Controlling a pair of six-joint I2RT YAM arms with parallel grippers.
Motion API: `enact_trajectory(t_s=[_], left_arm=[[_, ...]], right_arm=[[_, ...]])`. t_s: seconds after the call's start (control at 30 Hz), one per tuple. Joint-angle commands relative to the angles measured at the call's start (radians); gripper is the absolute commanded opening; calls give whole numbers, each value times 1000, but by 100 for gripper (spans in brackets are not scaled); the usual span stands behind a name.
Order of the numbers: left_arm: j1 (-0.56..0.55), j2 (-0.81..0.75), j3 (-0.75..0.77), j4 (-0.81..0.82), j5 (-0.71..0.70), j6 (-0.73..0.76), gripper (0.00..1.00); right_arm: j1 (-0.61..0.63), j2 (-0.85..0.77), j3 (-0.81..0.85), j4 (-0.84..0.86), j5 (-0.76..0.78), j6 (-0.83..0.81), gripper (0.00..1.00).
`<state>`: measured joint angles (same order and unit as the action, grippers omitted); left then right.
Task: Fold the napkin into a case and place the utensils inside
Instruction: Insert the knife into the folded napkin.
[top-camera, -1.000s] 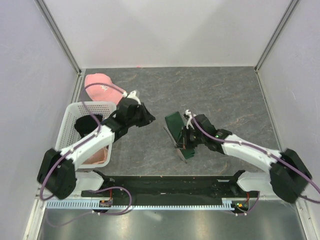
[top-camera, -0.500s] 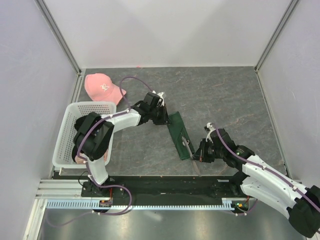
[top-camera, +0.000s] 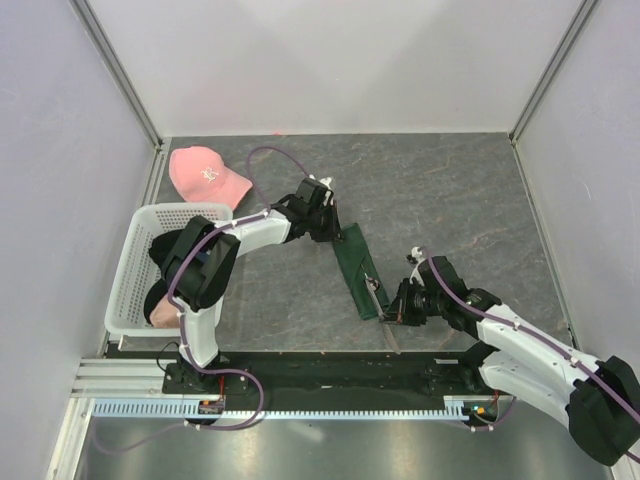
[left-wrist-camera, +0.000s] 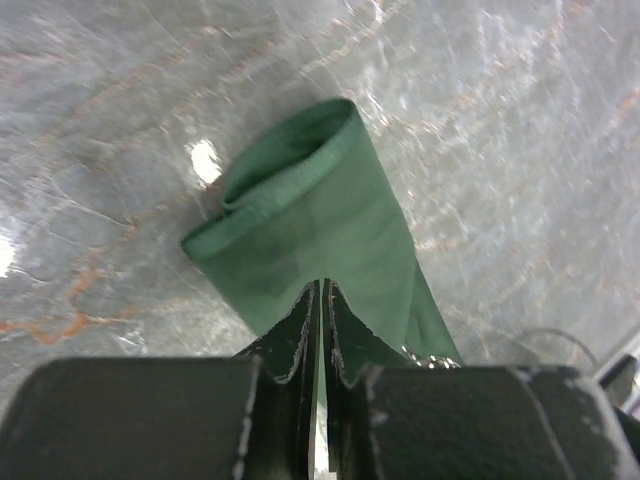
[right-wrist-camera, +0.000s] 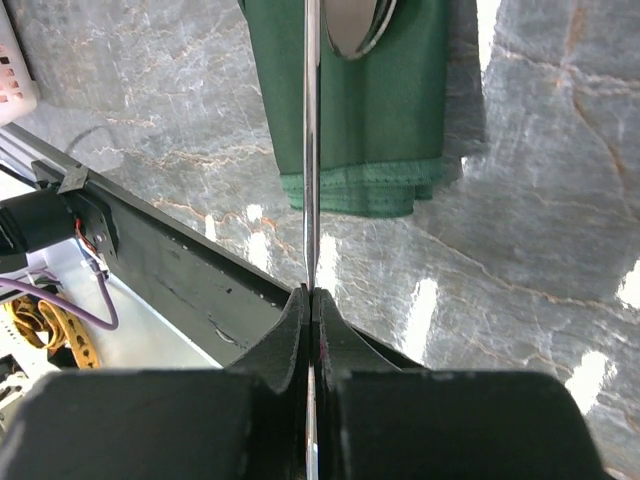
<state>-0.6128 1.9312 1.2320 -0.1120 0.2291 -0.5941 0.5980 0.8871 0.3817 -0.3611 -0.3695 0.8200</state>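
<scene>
On the table (top-camera: 450, 190), left end effector (left-wrist-camera: 319, 292) seemingly pinches the case (left-wrist-camera: 310, 205); right end effector (right-wrist-camera: 310, 296), gripping a utensil (right-wrist-camera: 311, 150), needs to insert it.

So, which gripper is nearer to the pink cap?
Left. The left gripper pinches the napkin's far end, to the right of the cap. The right gripper, shut on a utensil, is by the napkin's near end, farther from the cap.
</scene>
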Motion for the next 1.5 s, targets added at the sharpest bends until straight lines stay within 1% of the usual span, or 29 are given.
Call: enact_trajectory(t_s=[0.0, 0.17, 0.43, 0.5, 0.63, 0.7, 1.07, 1.17, 1.3, 1.47], left_arm=[[1, 29, 60, -32, -77, 28, 8], [1, 49, 69, -55, -109, 36, 7], [1, 75, 63, -60, -94, 36, 4], [1, 77, 63, -63, -91, 40, 2], [1, 83, 64, -66, -80, 42, 2], [1, 84, 66, -66, -71, 42, 2], [1, 77, 57, -63, -56, 45, 2], [1, 69, 55, -60, -51, 48, 2], [2, 22, 61, -57, -60, 56, 2], [16, 21, 116, -81, -82, 48, 3]], right_arm=[[-12, 19, 5, 97, -39, 10, 0], [-26, 64, -12, 164, -63, 24, 0], [-41, 170, -18, 297, -97, 34, 0], [-55, 193, -15, 313, -105, 30, 0], [-87, 239, -9, 352, -144, 16, 0], [-101, 276, -4, 404, -161, 2, 0], [-149, 463, 98, 430, -238, -102, 0], [-159, 496, 115, 430, -252, -127, 0], [-170, 520, 115, 432, -270, -156, 0], [-184, 538, 111, 435, -289, -185, 0]])
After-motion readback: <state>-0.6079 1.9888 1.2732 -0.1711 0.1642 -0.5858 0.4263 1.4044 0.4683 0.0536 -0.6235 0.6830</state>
